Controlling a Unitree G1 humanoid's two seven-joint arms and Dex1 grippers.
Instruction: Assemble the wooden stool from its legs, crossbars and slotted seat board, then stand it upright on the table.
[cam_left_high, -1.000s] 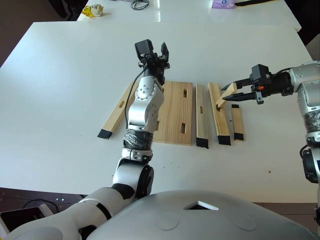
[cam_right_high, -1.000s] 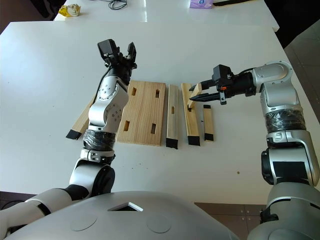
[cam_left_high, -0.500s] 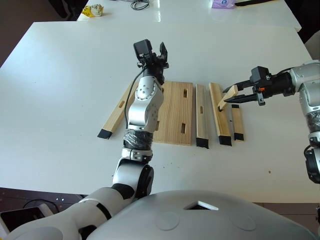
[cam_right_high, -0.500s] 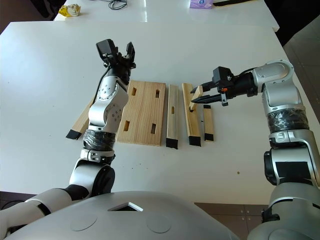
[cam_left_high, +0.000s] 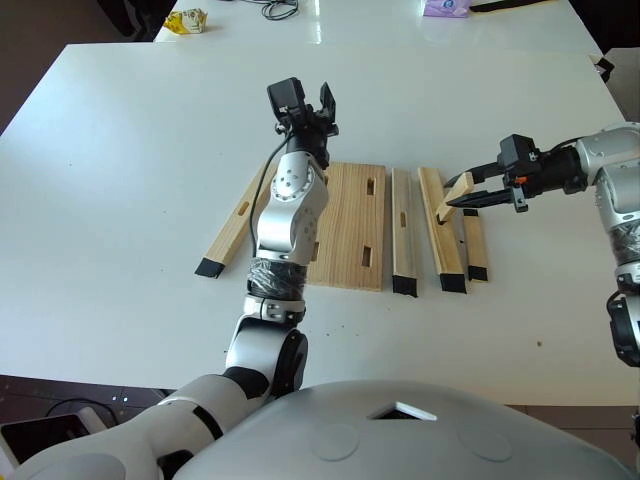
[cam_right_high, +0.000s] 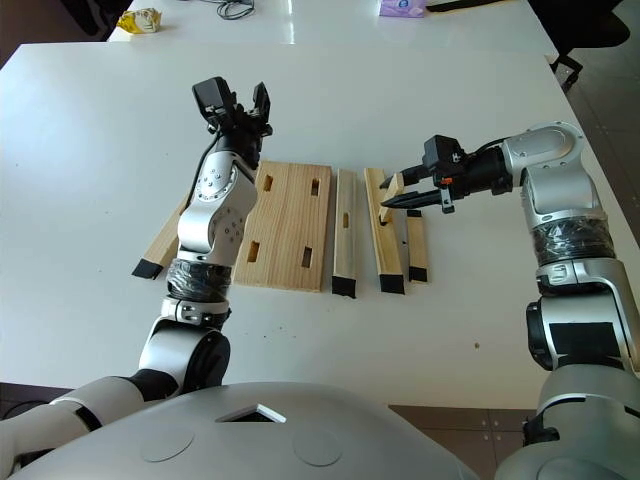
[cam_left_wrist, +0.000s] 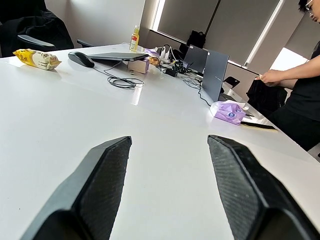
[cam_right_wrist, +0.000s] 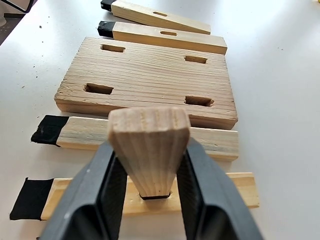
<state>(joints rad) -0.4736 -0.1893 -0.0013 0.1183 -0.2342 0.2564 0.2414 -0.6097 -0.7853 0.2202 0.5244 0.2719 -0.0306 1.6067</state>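
Now right tool (cam_left_high: 460, 190) clamps crossbar (cam_right_wrist: 149, 137) — tilted, lower end in slot of flat-lying leg (cam_left_high: 441, 240); left tool (cam_left_wrist: 170, 140) half open.

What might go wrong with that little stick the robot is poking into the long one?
The crossbar in the right gripper leans at the slot of the leg, so it might jam or slip. That leg lies loose, with the left gripper open up above the table, so a push might slide it.
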